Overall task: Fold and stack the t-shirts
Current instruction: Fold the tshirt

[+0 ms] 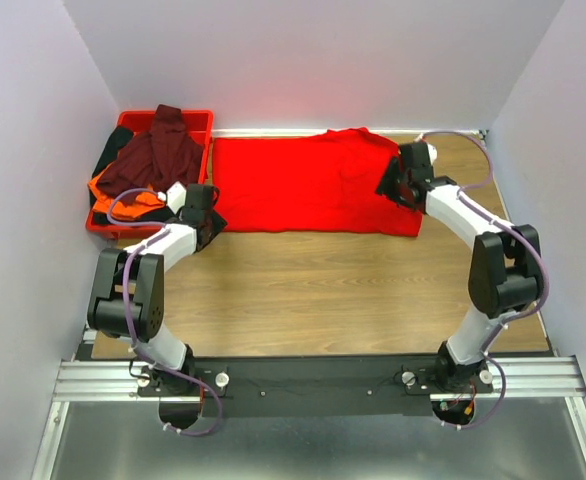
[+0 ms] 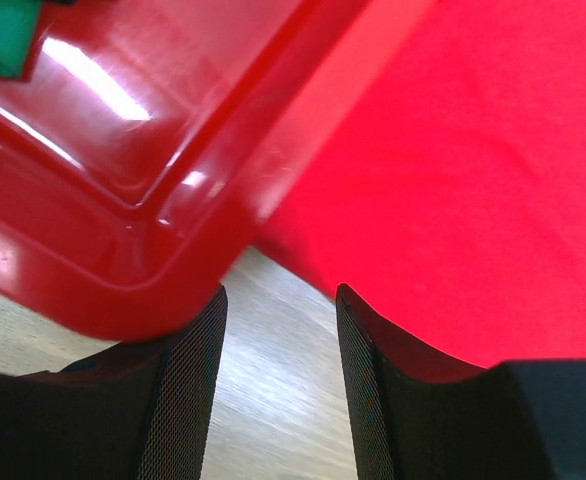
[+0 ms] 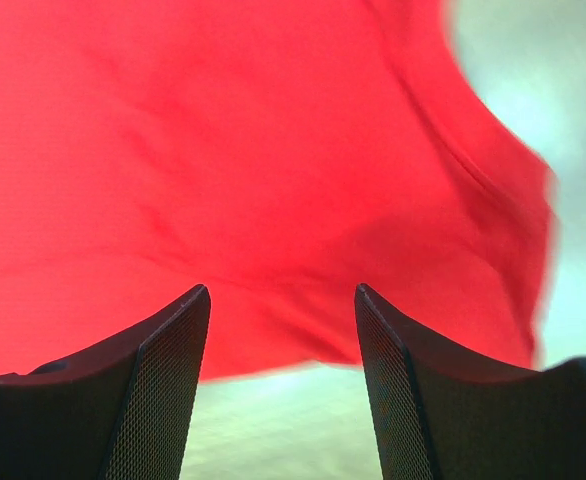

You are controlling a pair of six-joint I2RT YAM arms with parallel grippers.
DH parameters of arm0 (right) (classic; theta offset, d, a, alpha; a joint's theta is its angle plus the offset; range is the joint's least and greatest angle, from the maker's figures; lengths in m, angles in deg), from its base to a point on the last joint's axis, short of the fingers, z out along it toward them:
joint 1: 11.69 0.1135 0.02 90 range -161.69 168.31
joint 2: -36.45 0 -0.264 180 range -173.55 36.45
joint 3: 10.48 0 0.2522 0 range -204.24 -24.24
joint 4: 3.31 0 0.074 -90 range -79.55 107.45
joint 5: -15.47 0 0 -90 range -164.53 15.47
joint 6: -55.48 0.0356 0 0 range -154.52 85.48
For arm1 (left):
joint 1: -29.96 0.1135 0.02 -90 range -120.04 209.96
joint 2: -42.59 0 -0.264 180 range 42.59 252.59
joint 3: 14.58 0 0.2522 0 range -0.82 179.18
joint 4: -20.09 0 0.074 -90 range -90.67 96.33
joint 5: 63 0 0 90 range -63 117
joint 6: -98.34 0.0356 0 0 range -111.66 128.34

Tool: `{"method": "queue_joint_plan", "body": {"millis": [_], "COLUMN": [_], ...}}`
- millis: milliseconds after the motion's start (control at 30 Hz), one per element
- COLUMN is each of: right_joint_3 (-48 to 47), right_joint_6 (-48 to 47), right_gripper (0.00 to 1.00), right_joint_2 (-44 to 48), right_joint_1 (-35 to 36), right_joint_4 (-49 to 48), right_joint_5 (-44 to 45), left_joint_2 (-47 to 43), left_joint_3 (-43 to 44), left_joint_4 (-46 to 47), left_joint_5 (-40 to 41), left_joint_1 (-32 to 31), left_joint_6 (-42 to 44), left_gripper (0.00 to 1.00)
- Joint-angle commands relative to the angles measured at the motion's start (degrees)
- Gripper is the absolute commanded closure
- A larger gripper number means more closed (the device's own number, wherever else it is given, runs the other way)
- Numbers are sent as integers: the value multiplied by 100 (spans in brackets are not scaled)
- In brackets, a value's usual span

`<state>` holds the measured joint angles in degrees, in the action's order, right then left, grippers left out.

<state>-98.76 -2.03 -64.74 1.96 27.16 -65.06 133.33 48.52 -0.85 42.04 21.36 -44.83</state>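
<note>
At the far left corner of the table (image 1: 323,290) sat a red plastic tray (image 1: 201,116). A dark maroon t-shirt (image 1: 158,150) was heaped on top inside it, an orange t-shirt (image 1: 108,187) bulged out at its near left side, and a black t-shirt (image 1: 111,148) showed along its left wall. Just past the tray's near right corner hung the left gripper (image 2: 280,292), low over bare wood. Its jaws stood apart with nothing between them, the tray's rounded corner on one side and the edge of the bright red t-shirt (image 1: 293,185) on the other. That shirt lay spread flat along the far edge of the table, from beside the tray across to near the far right corner, with a few soft creases towards its right end. Over that right end was the right gripper (image 3: 281,288), jaws likewise apart and holding nothing. The wrist view showed the red cloth filling the space beyond the black fingers (image 3: 163,380). Whether the fingertips touched the cloth could not be told.
</note>
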Motion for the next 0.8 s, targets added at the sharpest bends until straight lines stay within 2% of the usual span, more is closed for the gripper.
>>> {"method": "queue_joint_plan", "body": {"millis": [0, 267, 333, 767], "right_joint_3": [806, 1572, 1694, 2082], "right_joint_6": [310, 556, 600, 732], "right_gripper": [34, 33, 32, 27], "right_joint_2": [283, 802, 898, 794], "right_joint_1": [-283, -618, -653, -1075], "right_joint_4": [148, 8, -10, -378], "right_joint_5": [353, 230, 230, -94], "left_joint_2": [295, 927, 998, 717], "left_joint_3": [190, 541, 576, 401], "left_joint_4": [59, 155, 164, 498], "left_joint_5": [569, 657, 692, 745], "left_joint_1": [16, 16, 16, -19], "left_joint_6": [-132, -220, -238, -150], "left_gripper": [45, 48, 54, 53]}}
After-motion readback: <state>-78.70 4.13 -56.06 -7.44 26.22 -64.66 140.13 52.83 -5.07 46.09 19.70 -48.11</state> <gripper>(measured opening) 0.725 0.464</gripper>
